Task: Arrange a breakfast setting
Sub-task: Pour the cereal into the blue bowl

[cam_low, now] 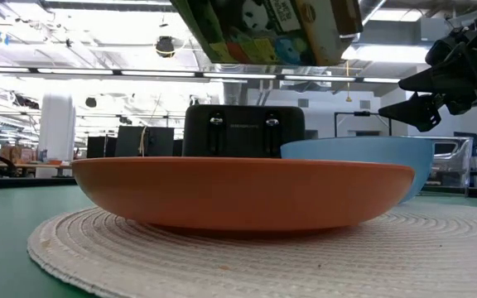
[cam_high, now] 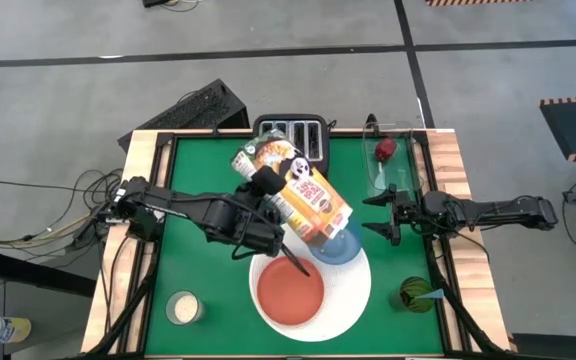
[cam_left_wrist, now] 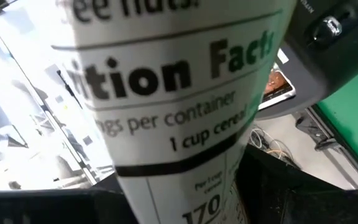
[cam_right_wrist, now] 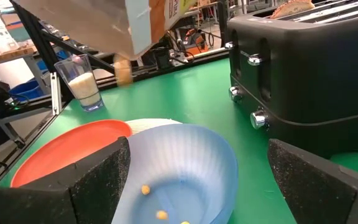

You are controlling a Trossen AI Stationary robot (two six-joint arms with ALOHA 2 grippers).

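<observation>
My left gripper (cam_high: pixel 266 183) is shut on a cereal box (cam_high: pixel 293 188), held tilted above the table with its lower end over the small blue bowl (cam_high: pixel 344 244). A few yellow cereal pieces (cam_right_wrist: pixel 145 190) lie in the bowl. The bowl stands beside the red-orange plate (cam_high: pixel 290 292) on a round white woven mat (cam_high: pixel 353 300). My right gripper (cam_high: pixel 383 215) waits open at the bowl's right, touching nothing. A blue-handled spoon (cam_high: pixel 430 294) stands in a green cup, and a dark red piece (cam_high: pixel 385 150) lies in a clear tub. My left gripper holds the cereal box around its middle, coming level from the table's left. One dark finger (cam_high: pixel 266 181) lies on the box's upper face; the printed panel (cam_left_wrist: pixel 185 112) fills its wrist view and hides the pads. The box is lifted clear, slanting down toward the bowl.
A black toaster (cam_high: pixel 293 135) stands at the far edge behind the box, with a brown baked piece (cam_right_wrist: pixel 297 7) in its slot. A glass of milk (cam_high: pixel 183 307) stands near the front left. The green cup (cam_high: pixel 415 295) is at the front right.
</observation>
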